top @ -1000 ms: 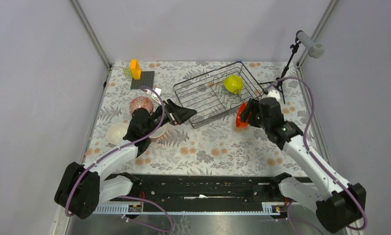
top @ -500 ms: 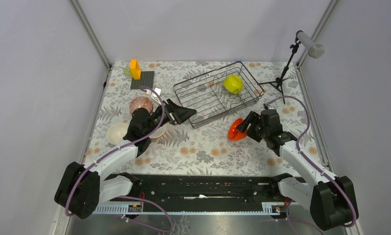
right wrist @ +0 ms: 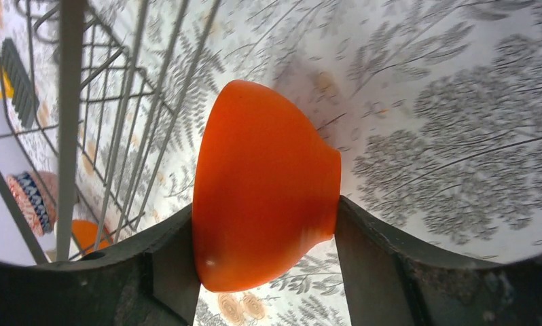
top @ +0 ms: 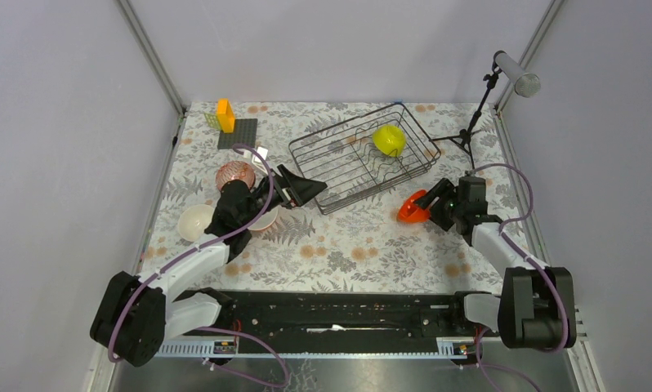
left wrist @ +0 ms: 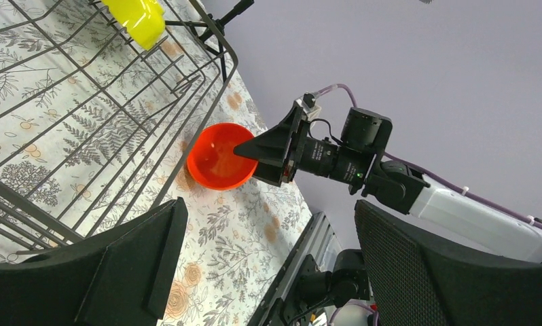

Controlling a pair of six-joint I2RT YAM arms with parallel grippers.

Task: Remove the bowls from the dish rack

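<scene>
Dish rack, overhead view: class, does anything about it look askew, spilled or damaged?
The dish rack sits skewed, its sides at an angle to the edges of the table. A yellow bowl leans on its side inside, near the far right corner. Nothing looks spilled or broken.

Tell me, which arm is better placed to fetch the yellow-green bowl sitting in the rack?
Probably left. The left gripper is open and empty at the dish rack's near corner, while the right gripper is around an orange bowl outside it. The yellow-green bowl does sit toward the right.
</scene>
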